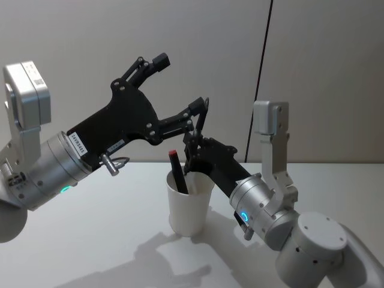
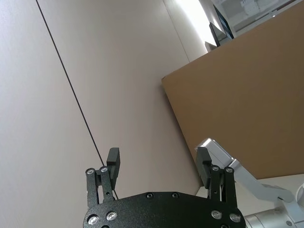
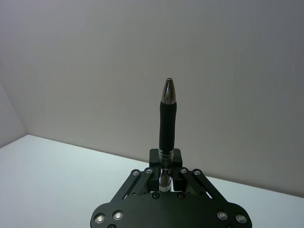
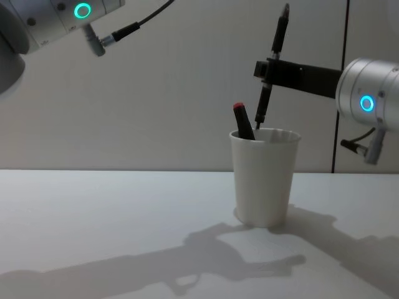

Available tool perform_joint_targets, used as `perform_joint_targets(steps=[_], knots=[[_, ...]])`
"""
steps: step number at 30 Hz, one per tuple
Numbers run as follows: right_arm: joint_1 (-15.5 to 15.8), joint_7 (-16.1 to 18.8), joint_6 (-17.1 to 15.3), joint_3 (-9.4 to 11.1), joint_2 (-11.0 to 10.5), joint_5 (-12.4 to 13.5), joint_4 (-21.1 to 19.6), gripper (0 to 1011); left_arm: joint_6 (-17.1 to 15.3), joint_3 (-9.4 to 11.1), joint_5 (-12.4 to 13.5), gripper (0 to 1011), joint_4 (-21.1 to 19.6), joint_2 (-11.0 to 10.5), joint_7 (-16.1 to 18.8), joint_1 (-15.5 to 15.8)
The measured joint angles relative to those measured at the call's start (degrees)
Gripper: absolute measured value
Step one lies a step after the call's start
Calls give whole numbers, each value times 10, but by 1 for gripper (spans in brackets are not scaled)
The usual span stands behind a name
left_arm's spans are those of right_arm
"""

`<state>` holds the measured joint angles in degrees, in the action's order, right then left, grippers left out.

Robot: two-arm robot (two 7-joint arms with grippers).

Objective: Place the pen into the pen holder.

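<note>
Pale wall and a white table (image 4: 93,212) form the backdrop. At the table's middle, the pen holder (image 4: 264,177), a tapered white paper cup with a rolled rim, already has a red-capped marker (image 4: 243,121) leaning inside. The pen (image 4: 271,68) (black, slim, metal-tipped) is pinched upright by the right gripper (image 4: 267,70) directly over the cup's mouth, presumably for a straight drop. The left gripper (image 1: 180,90) is raised above the cup's left, spread wide and empty.
</note>
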<state>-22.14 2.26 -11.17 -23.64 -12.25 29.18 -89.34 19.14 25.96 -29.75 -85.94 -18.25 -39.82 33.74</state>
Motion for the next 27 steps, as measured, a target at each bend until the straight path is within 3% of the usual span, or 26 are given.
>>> perform_joint_targets(steps=[16,19,27], knots=[[20,-11,-19,1,-4,-11,-20,144,-1,0,1,1003,-1,-1,1,0],[21,-12,-20,2,-5,-12,-22,201,-1,0,1,1003,-1,-1,1,0],[25,-14,-23,2,-6,-15,-25,476,-1,0,1,1004,-1,-1,1,0]])
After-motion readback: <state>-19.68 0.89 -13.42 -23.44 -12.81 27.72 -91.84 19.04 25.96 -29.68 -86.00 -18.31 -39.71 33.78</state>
